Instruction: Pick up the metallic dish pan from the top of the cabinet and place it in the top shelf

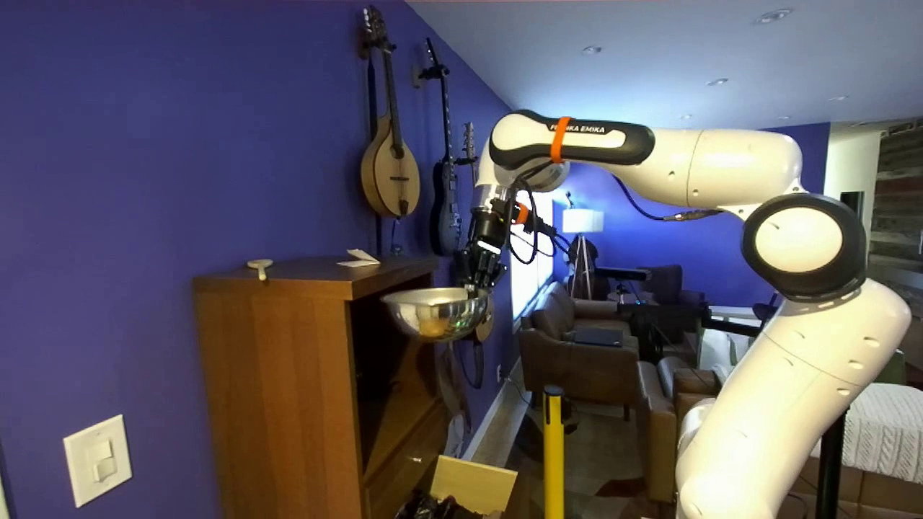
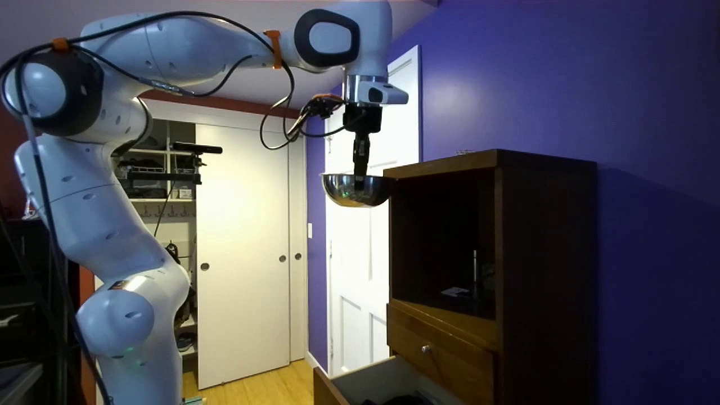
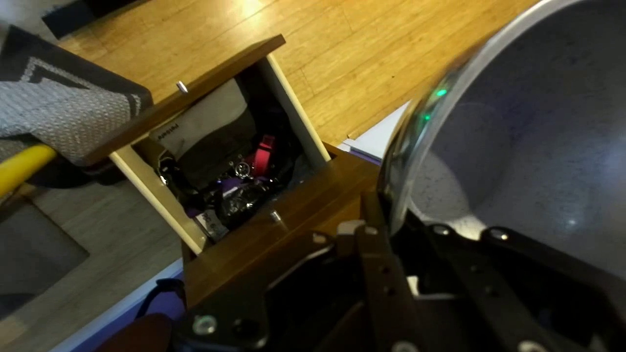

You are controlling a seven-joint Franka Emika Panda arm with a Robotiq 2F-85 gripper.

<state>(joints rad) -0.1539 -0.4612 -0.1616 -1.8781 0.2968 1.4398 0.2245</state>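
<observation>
Beside a purple wall [image 1: 144,158], a black gripper [image 2: 359,183] is pinching a round silver metal pan's [image 1: 436,318] rim in front of the brown wooden cabinet's [image 1: 281,382] top shelf [image 2: 436,242].

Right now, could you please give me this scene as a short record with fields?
held: metallic dish pan, roughly level
hold: gripper shut on its rim
position: in the air near the open front of the wooden cabinet
top shelf: slim upright object inside, too dim to identify
lower drawer: open
task: placing not yet done
</observation>
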